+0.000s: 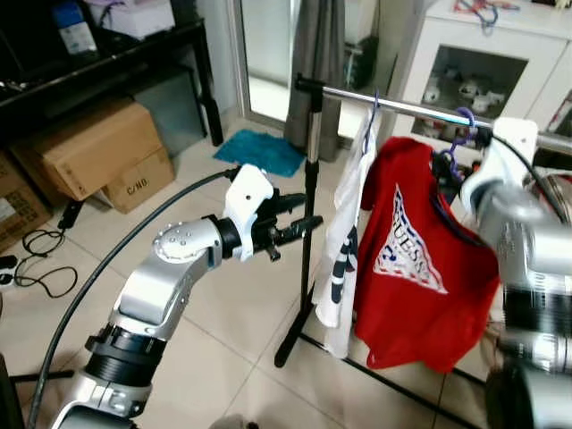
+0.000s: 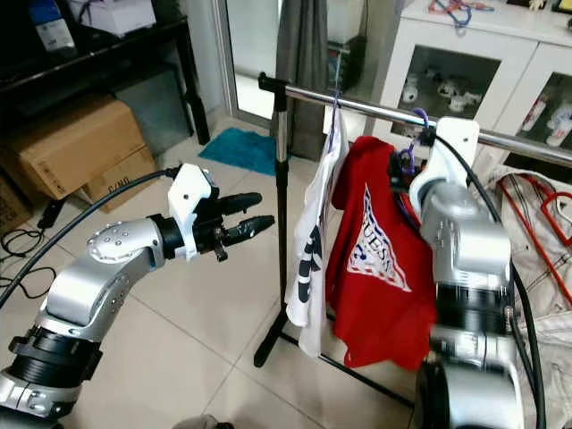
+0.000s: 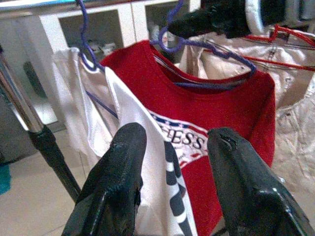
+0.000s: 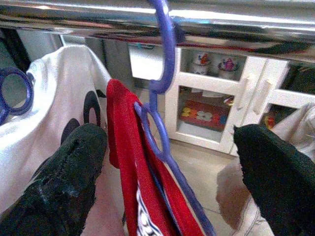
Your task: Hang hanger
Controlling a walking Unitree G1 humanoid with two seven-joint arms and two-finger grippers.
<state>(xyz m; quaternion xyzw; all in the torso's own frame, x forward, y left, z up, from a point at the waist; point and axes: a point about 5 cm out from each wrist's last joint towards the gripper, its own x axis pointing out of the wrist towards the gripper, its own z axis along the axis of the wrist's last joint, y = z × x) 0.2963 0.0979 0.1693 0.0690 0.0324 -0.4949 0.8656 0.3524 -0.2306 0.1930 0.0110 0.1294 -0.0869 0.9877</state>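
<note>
Hanger [image 4: 160, 105] with the red shirt [image 1: 420, 259] has its hook over the rail [image 4: 221, 19]. Right pincer [image 4: 170, 172] straddles it, fingers wide, gripping nothing; hanging looks done, so withdraw next. Left pincer [image 2: 239, 218] hovers parted, empty.

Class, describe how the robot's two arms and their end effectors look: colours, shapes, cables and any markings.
Both arms are rounded silver metal segments with black ribbed joint rings. The left arm's elbow cap carries small bolt holes. A white housing sits at each wrist, ahead of the left end effector and the right end effector. Each has two long, matte black fingers. A black cable loops along each arm.
</note>
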